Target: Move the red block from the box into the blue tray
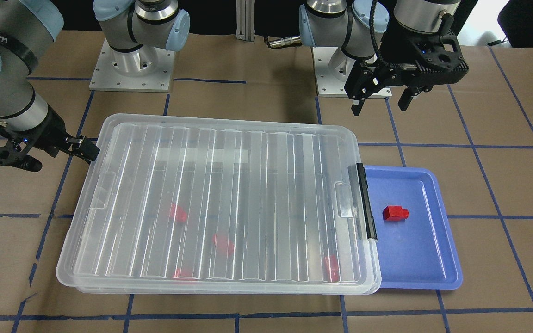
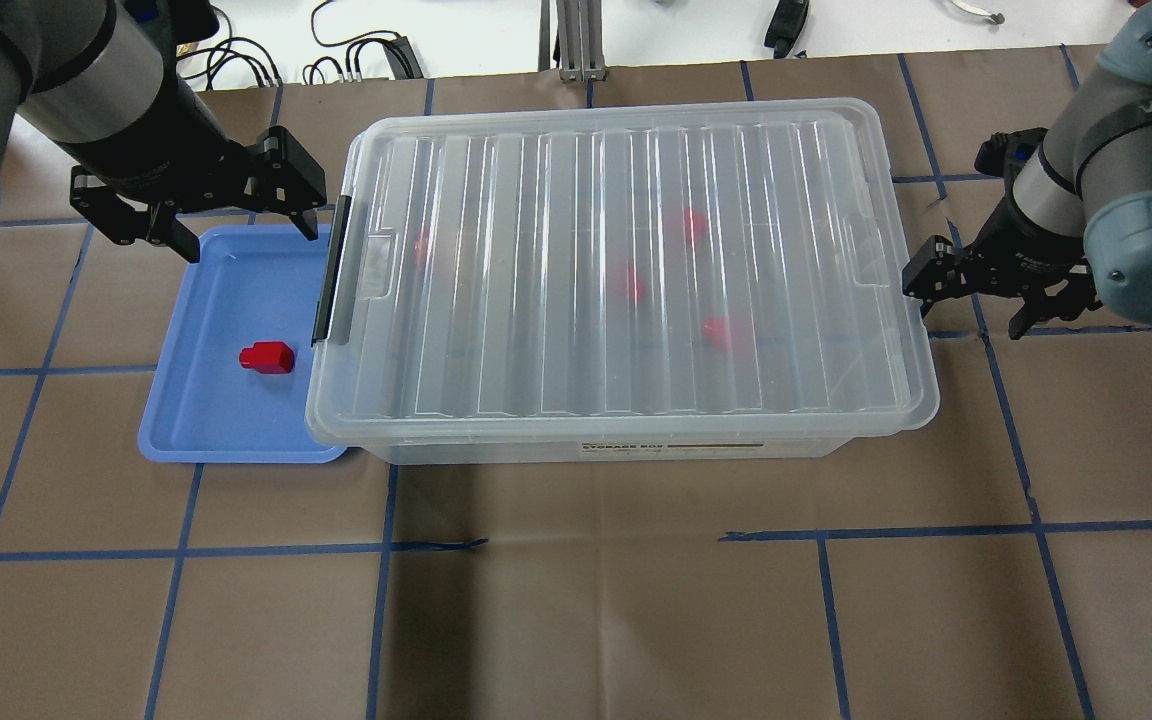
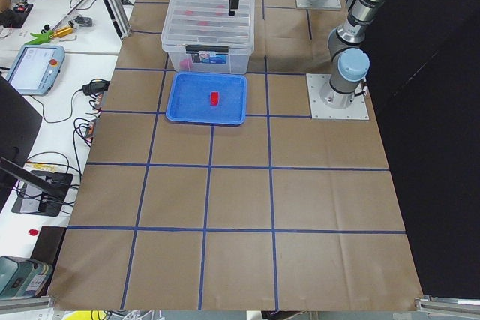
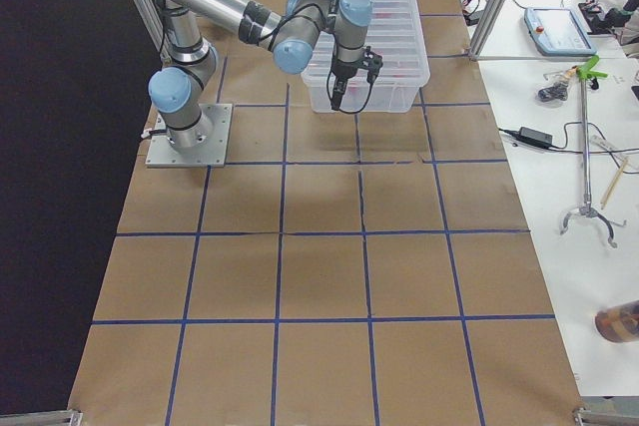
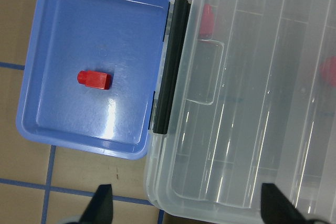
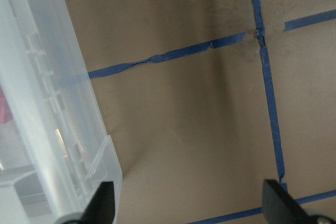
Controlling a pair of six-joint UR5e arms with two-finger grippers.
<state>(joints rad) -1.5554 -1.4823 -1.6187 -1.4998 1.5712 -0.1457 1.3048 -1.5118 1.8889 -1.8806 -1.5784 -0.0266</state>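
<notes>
A red block [image 2: 267,357] lies alone in the blue tray [image 2: 201,415]; it also shows in the front view [image 1: 395,213] and the left wrist view [image 5: 94,79]. The box [image 2: 626,280] stands beside the tray with its ribbed lid shut and its black latch bar [image 2: 332,268] toward the tray. Several more red blocks [image 2: 631,283] show dimly through the lid. My left gripper [image 2: 236,215] is open and empty, raised over the tray's far edge. My right gripper [image 2: 976,300] is open and empty, just off the box's opposite short side.
The blue tray [image 1: 426,273] touches the box's latch end [image 1: 363,203]. Brown paper with blue tape lines [image 2: 576,540] covers the table. Both arm bases [image 1: 132,64] stand behind the box. Cables and tools lie on side benches [image 3: 52,35].
</notes>
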